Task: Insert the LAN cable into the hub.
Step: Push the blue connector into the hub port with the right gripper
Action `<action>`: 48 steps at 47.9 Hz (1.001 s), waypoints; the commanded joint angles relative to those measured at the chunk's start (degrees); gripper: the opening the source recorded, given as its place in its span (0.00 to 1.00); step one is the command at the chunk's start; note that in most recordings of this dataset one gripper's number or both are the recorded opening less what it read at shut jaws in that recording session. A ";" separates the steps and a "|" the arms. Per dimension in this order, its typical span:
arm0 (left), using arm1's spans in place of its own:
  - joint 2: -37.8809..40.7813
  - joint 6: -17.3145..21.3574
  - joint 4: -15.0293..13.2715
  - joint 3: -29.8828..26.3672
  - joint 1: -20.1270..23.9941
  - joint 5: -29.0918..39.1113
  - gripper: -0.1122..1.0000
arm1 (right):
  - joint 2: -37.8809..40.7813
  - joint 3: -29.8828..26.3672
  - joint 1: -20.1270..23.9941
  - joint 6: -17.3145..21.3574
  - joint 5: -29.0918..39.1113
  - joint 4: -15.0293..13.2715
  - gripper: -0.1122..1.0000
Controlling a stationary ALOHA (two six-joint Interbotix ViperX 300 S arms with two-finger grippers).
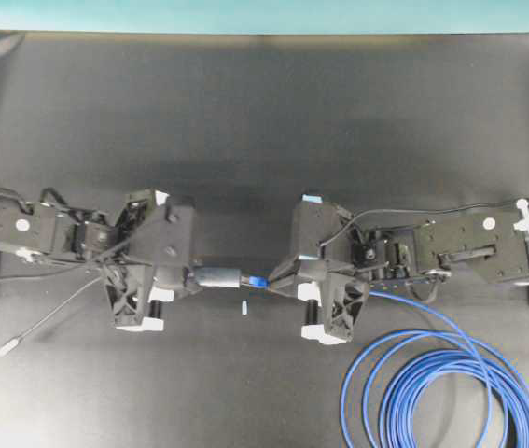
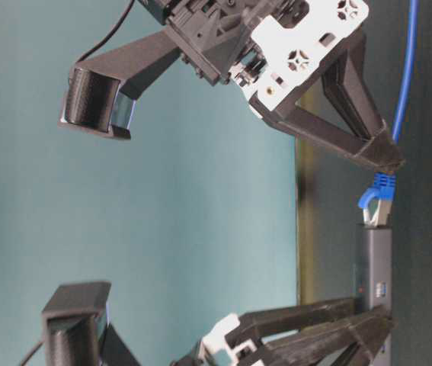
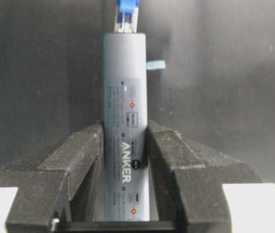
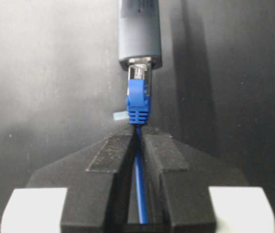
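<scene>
The hub (image 1: 217, 277) is a slim grey bar held level between both arms, above the dark table. My left gripper (image 1: 186, 277) is shut on the hub's (image 3: 125, 97) rear half, its fingers (image 3: 171, 155) pressing both sides. The LAN cable's blue-booted plug (image 1: 257, 280) sits with its clear tip at the mouth of the hub's (image 4: 139, 34) end port. My right gripper (image 4: 138, 131) is shut on the LAN cable (image 4: 139, 189) just behind the boot (image 4: 137, 104). In the table-level view the plug (image 2: 377, 200) meets the hub (image 2: 377, 267) end.
The blue cable lies wound in loops (image 1: 441, 387) at the front right of the table. The hub's thin grey cord (image 1: 54, 315) trails front left to a small silver plug (image 1: 7, 347). A small pale tape mark (image 1: 244, 307) lies under the hub.
</scene>
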 commanded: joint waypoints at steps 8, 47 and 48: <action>2.29 2.20 0.26 -5.89 0.09 3.08 0.35 | 0.09 -2.11 0.35 -0.09 0.44 -0.26 0.13; 5.27 2.72 0.18 -10.02 0.26 0.18 0.35 | 0.62 -2.81 -0.53 0.35 -2.46 -0.18 0.13; 5.36 2.72 0.26 -10.20 0.26 0.09 0.35 | 0.70 -2.90 -0.53 0.35 -2.55 -0.18 0.13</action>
